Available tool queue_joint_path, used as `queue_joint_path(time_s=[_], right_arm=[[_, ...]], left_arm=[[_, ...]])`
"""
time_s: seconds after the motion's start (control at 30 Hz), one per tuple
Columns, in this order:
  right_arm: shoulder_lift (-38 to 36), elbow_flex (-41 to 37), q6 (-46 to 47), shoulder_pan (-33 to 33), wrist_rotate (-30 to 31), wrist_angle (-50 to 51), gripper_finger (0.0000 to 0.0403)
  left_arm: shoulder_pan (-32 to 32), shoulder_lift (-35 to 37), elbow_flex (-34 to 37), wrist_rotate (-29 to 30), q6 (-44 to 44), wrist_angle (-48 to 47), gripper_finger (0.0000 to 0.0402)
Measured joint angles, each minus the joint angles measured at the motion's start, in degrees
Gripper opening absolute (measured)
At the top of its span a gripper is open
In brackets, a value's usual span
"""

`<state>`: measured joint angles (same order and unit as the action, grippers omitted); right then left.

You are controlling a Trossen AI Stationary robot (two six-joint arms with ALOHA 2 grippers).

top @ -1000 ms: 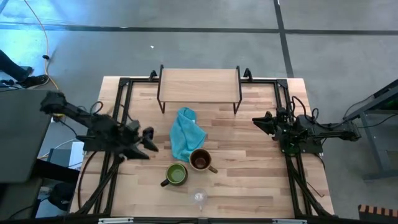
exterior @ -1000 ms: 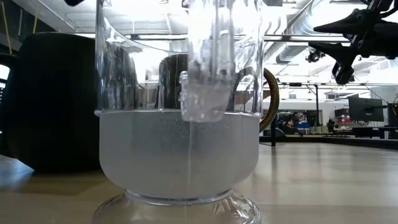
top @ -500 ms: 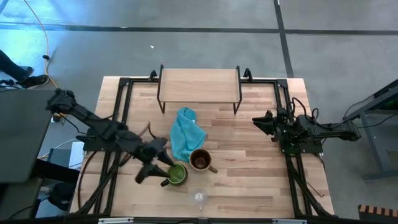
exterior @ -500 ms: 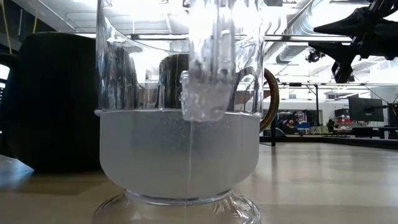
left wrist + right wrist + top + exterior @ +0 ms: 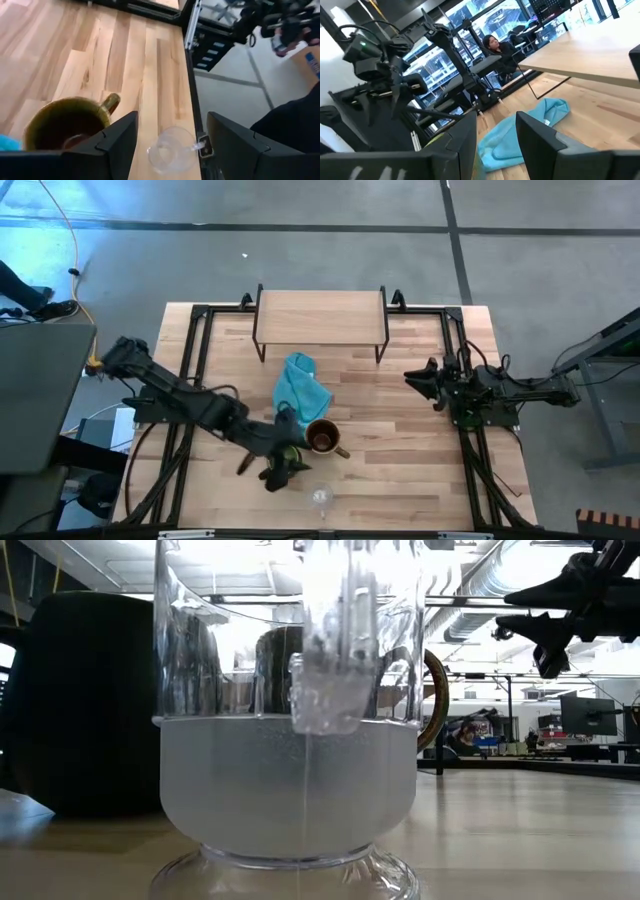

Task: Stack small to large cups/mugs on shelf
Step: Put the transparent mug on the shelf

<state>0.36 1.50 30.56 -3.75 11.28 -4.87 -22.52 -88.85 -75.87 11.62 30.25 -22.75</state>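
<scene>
The clear glass cup (image 5: 290, 730) fills the low view at the near counter (image 5: 400, 470) edge; in the high view it is seen as a small ring (image 5: 320, 497). Just behind it, the dark mug (image 5: 272, 471) is largely covered by the left claw (image 5: 285, 452), whose fingers (image 5: 112, 145) are spread wide with nothing gripped. The left wrist view shows the olive-tan mug (image 5: 65, 122) with its brown inside just beside that claw. The teal-blue cloth (image 5: 298, 393) lies farther back. The right claw (image 5: 412, 376) is held open and empty above the right side. The shelf (image 5: 320, 315) stands bare at the far edge.
</scene>
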Motion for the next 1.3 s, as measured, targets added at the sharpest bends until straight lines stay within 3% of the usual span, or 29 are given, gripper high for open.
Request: queue_joint_path(time_s=[0.47, 0.67, 1.3], right_arm=[[0.12, 0.0, -1.19, -0.01, -1.21, 1.0, 0.0128], [0.27, 0.02, -0.23, 0.0, -3.51, 2.31, 0.0128], [0.37, 0.02, 2.0, -0.04, -5.87, 3.86, 0.0128]], left_arm=[[-0.04, -16.06, -14.72, -3.63, 1.07, -15.29, 0.0225], [-0.48, -19.86, -17.37, -5.61, 1.64, -15.02, 0.0225], [-0.37, -20.21, -17.98, -4.59, 1.44, -19.7, 0.0225]])
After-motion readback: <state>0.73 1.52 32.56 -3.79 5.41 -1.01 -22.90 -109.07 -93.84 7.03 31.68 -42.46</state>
